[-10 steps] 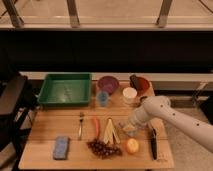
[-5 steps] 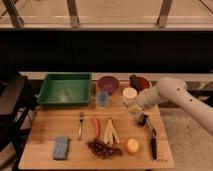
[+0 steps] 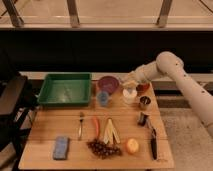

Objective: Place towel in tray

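Observation:
The green tray (image 3: 65,90) sits at the back left of the wooden table. A small grey-blue cup stands just right of the tray, in front of the purple bowl (image 3: 108,83). My gripper (image 3: 131,82) hangs over the back right of the table, above a white cup (image 3: 129,95). It is well to the right of the grey-blue cup and apart from it. The white arm (image 3: 175,75) comes in from the right.
A speckled blue sponge (image 3: 61,147) lies at the front left. A fork (image 3: 80,125), carrot (image 3: 96,126), yellow husk-like pieces (image 3: 111,131), grapes (image 3: 102,147), an orange (image 3: 132,145) and a dark tool (image 3: 153,142) lie along the front. A metal cup (image 3: 145,103) and a reddish bowl (image 3: 143,86) stand at the right.
My gripper has moved up and back from the table's right middle to above the white cup. The arm has swung toward the rear. The objects on the table have not moved.

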`<state>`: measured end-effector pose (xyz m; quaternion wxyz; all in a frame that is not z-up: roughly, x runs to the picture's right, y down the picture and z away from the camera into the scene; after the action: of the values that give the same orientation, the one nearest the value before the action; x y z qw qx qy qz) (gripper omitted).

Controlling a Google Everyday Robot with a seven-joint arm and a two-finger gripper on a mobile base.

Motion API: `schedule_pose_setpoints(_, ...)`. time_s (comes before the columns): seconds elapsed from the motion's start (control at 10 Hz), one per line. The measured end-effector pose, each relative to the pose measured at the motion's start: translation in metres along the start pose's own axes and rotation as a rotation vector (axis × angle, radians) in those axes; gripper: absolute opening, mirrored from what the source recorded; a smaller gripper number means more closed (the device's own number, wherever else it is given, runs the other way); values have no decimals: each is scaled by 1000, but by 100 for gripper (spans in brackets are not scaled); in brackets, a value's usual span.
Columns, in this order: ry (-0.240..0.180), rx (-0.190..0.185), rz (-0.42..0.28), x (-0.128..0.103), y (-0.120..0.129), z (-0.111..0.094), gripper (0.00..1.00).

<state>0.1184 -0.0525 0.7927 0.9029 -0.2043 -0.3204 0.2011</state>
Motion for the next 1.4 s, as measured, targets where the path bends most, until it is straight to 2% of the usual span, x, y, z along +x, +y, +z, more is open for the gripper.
schedule_pose_setpoints(0.2,-56,-35,-61,-42,-16,26,0)
schedule_pose_setpoints(0.3,-62,-40,-68,-47,-17,29,0)
schedule_pose_setpoints(0.7,-62,-40,-68,-47,-17,29,0)
schedule_pose_setpoints(0.9,-48,-39,-84,-45,-18,29,0)
schedule_pose_setpoints(1.1,-44,-43,-171,-64,-19,31,0)
schedule_pose_setpoints(1.3,-51,-60,-269,-94,-17,47,0)
schedule_pose_setpoints(1.4,-61,-73,-321,-114,-14,61,0)
